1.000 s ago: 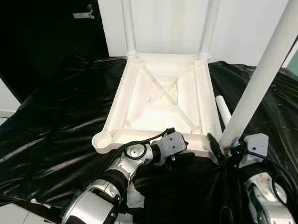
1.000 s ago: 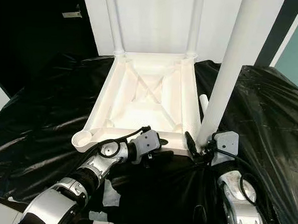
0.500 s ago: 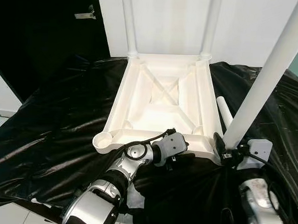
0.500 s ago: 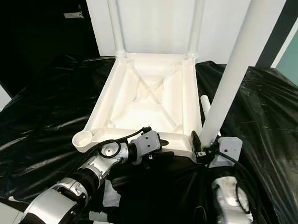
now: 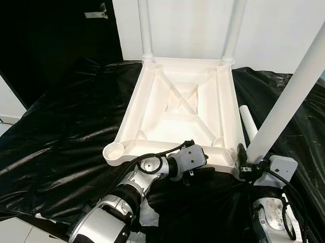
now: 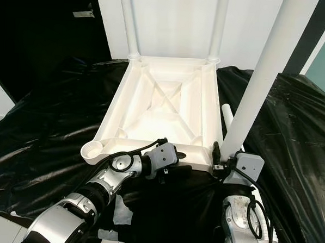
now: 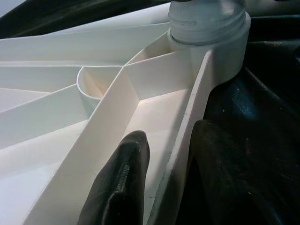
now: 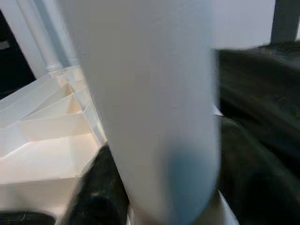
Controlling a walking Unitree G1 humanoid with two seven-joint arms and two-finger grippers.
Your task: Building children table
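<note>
The white table top (image 5: 131, 106) lies upside down on a black sheet, ribs facing up. Two white legs (image 5: 143, 22) (image 5: 235, 27) stand in its far corners. My left gripper (image 5: 195, 169) is shut on the near rim (image 7: 180, 140), one black finger (image 7: 124, 178) inside it and the other outside. My right gripper (image 5: 247, 161) is shut on the base of a third white leg (image 5: 295, 90) at the near right corner. That leg leans up and to the right; its foot is seen close up (image 8: 154, 103). The near left corner socket (image 5: 115, 151) holds nothing.
A loose white leg (image 5: 247, 119) lies on the black sheet (image 5: 58, 138) along the table top's right side. The crinkled sheet covers the whole work surface. A white wall (image 5: 184, 19) rises behind, with a black door (image 5: 47, 28) at the far left.
My right wrist has turned at the leg's base, and the leg's foot has hardly moved. The left gripper has kept its hold on the rim.
</note>
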